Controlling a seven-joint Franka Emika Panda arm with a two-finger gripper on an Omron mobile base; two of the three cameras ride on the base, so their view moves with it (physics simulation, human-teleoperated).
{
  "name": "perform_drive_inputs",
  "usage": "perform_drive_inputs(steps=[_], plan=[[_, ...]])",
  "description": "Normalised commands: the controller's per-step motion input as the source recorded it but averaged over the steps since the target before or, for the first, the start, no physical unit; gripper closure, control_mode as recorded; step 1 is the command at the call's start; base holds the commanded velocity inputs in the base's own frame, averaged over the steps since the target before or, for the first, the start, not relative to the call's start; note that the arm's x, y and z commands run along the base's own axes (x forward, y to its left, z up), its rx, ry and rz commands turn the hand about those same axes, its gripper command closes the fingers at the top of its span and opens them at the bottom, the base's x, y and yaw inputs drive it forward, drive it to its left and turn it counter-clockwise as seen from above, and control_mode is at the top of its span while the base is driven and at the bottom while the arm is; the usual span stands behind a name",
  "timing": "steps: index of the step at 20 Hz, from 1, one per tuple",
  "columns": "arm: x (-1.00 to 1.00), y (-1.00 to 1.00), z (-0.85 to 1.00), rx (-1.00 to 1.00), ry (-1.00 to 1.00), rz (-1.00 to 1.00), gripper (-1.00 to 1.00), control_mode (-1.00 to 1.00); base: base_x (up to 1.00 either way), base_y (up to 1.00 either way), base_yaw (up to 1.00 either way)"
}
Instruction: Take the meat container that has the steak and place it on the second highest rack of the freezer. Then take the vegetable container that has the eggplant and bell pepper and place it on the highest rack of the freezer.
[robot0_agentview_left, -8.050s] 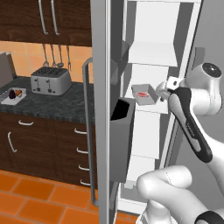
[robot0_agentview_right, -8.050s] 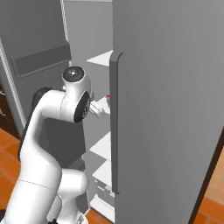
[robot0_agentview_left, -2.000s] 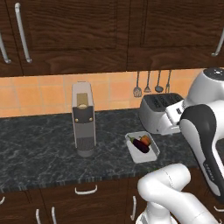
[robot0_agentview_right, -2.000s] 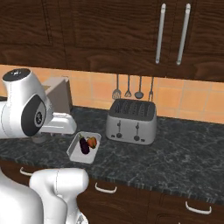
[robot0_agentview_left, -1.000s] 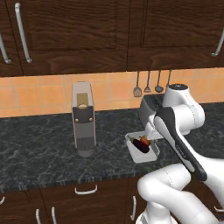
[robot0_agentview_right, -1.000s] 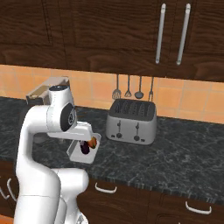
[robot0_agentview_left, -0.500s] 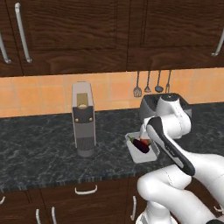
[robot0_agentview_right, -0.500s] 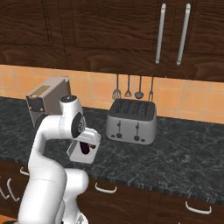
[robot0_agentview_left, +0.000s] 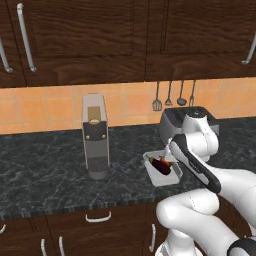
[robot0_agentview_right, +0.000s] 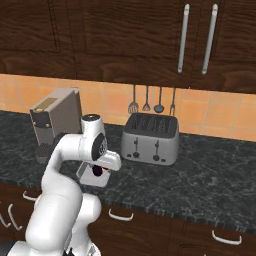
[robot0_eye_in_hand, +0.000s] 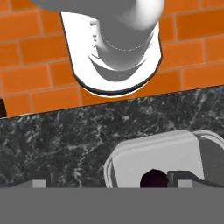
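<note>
1. My claw (robot0_eye_in_hand: 107, 183) hangs just above the white tray (robot0_agentview_left: 162, 170) on the dark tabletop (robot0_agentview_left: 50, 170), its tips spread wide and holding nothing. In the hand view one tip sits over the inside of the tray and the other out over bare stone.
2. The tray lies between the coffee machine (robot0_agentview_left: 95, 135) and the toaster (robot0_agentview_left: 175, 122), near the front edge of the tabletop. It holds the dark eggplant (robot0_agentview_left: 161, 165), with the orange-red bell pepper (robot0_agentview_left: 170, 163) beside it; from the right base view my forearm hides most of it.
3. I judge the step in hand to be gripping this tray by one wall. To do it well, I should see that one tip drops inside the rim and the other outside it, straddling the wall and not the whole tray.
4. I should come straight down, keeping the inner tip clear of the eggplant (robot0_eye_in_hand: 154, 178), which shows right beside my tip.
5. I should close firmly before lifting, then raise the tray level so neither vegetable rolls out.
6. The toaster stands close on one side, so I should lift up first and swing away afterwards.
</note>
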Motion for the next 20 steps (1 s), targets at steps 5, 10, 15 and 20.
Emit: perform_drive_inputs(steps=[5,10,15,20], plan=[[0.25,0.0,-0.51,0.0,0.0,0.0,-1.0,-1.0,0.0,0.0,0.0],[0.52,0.0,-0.48,0.0,0.01,-0.01,-1.0,-1.0,0.0,0.0,0.0],[0.4,0.0,-0.46,0.0,0.0,-0.02,-1.0,-1.0,0.0,0.0,0.0],[-0.12,0.0,-0.2,0.0,0.0,-0.01,-1.0,-1.0,0.0,0.0,0.0]])
